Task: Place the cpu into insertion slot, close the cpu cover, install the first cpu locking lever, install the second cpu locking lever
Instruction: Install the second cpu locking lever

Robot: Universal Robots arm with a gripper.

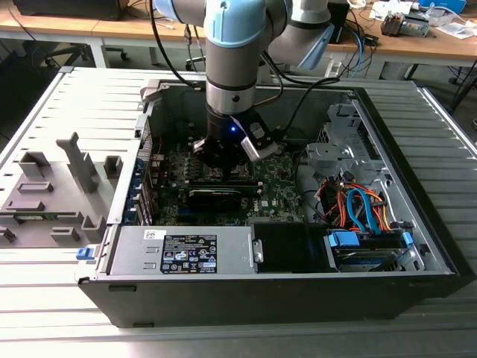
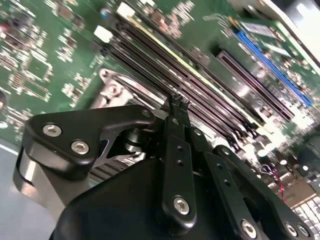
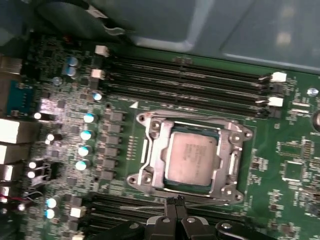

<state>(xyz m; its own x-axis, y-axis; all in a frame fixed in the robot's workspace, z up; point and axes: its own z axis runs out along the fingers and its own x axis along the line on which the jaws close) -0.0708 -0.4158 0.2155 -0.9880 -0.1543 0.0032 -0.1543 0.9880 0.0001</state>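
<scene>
In the exterior view, the insertion slot is hidden behind the arm's wrist and the gripper (image 1: 223, 158), and the motherboard (image 1: 279, 190) is only partly seen around them. The arm is cut off by the upper edge there. In the first wrist view, the gripper body is cut off by the picture's edge, with just the closed fingertips (image 3: 176, 204) seen beside the cpu cover (image 3: 159, 150). In the second wrist view, the memory slots (image 2: 200, 85) are sharp, and the board's small parts can be told apart.
</scene>
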